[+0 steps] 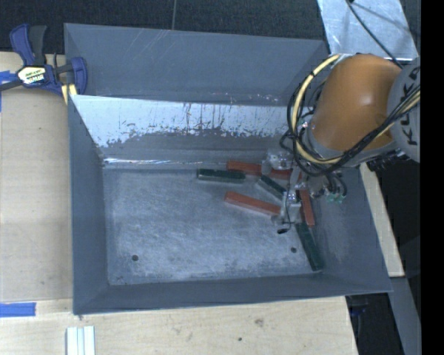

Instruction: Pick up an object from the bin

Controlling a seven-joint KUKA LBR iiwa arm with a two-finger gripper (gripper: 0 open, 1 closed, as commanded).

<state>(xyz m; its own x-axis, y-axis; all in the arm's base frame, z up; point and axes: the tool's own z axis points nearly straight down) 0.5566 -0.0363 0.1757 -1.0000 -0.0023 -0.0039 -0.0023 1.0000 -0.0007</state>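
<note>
Hanging by a red stick (pixel 251 204) and a dark stick (pixel 309 250), the hand (pixel 286 219) is half-hidden — grip indiscernible.

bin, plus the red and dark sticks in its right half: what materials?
Bin: sheet metal, matte grey, with a scuffed floor and a scratched back wall. Red stick: probably plastic, going by its flat even colour; could be painted wood. Dark stick: likely the same, dull.

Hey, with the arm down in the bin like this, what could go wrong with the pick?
The gripper sits low among crossing thin sticks near the bin's right wall. The red stick and the dark green stick lie close together there, so it may catch two or knock one aside. The sloped wall could also crowd the arm.
</note>
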